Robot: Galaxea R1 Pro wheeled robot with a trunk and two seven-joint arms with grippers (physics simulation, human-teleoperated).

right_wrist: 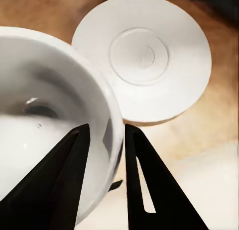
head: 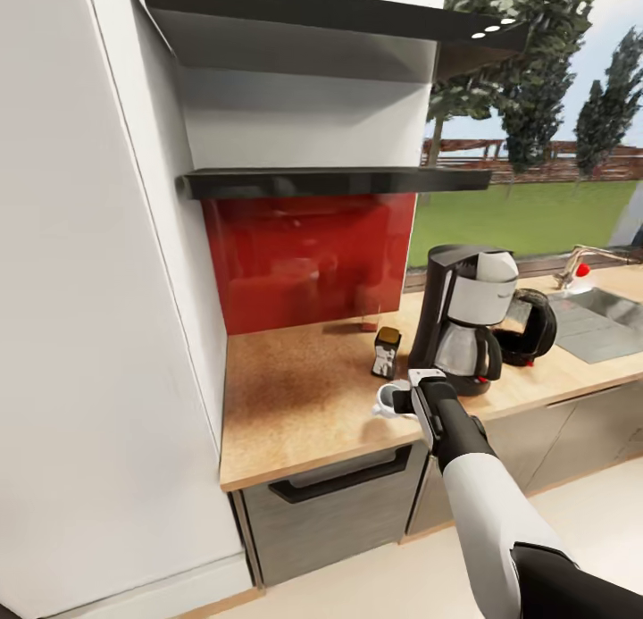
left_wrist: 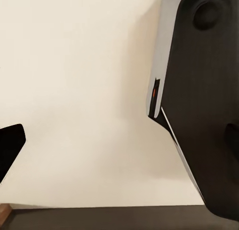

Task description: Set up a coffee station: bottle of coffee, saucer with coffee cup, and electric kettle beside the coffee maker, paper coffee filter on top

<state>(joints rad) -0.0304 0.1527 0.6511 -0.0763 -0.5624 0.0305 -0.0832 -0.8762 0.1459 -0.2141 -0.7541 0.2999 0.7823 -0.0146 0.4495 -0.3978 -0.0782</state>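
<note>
My right gripper (head: 404,399) (right_wrist: 106,128) is shut on the coffee cup (head: 387,398) (right_wrist: 45,90), one finger inside the rim and one outside. It holds the cup over the kitchen countertop (head: 304,405), in front of the coffee maker (head: 464,320). The white saucer (right_wrist: 144,56) lies bare on the wood just beyond the cup. The bottle of coffee (head: 387,351) stands left of the coffee maker and the electric kettle (head: 529,329) right of it. A white rounded piece (head: 496,267) sits on top of the machine. The kitchen shelf (head: 339,183) is bare. Both black fingers (left_wrist: 10,146) of my left gripper show.
A sink (head: 607,320) with a faucet (head: 580,262) is set into the counter at the far right. A red backsplash (head: 308,257) lines the wall and a tall white panel (head: 98,333) closes the left end. Grey cabinet fronts (head: 330,503) lie below.
</note>
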